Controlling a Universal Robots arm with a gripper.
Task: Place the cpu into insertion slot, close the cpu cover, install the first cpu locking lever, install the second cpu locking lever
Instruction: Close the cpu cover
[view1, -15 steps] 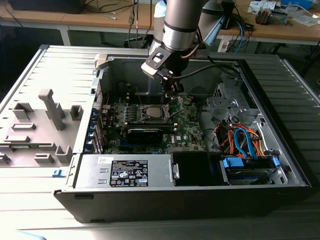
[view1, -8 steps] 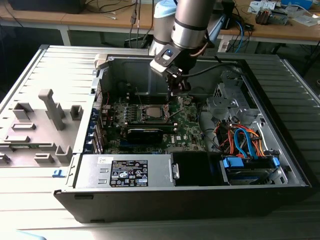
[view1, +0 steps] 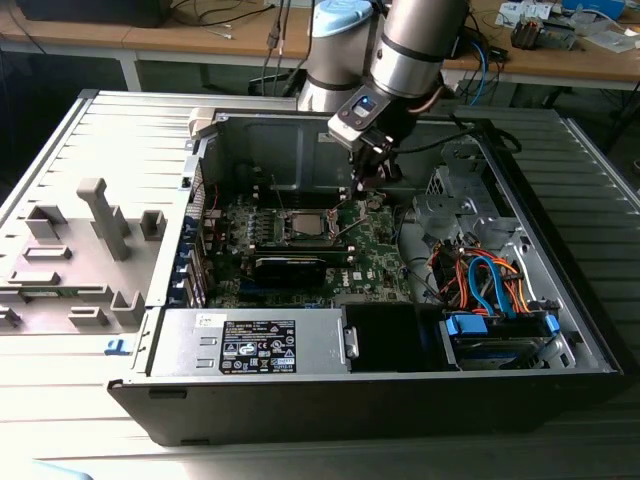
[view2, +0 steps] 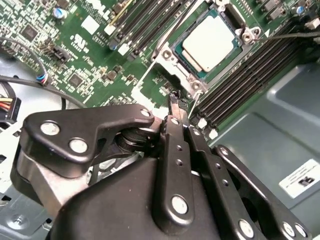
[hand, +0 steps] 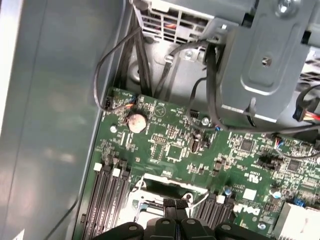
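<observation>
Silvery-grey metal is seen on the top of the cpu, which lies flat in the insertion slot. It is set apart from the fingers, with a strip of green motherboard between them. In the exterior view the cpu is placed near the middle of the board. The gripper is held just to the exterior view's right of it and a little farther back.

The chip is shown as a small pale square with rounded corners. It is framed by the cpu cover, a thin bright metal plate that appears to be lying down around it. Rows of dark memory slots run alongside the socket.

The fingers are drawn fully together, pad against pad, as seen in both wrist views. A thin metal wire stands just beside the tips of the gripper. It is not pinched between them. The ribbed black tips of the gripper are held close above the board at the socket's edge.

The arm is reached down from the far side into the open computer case, with the wrist tilted towards the exterior view's left.
</observation>
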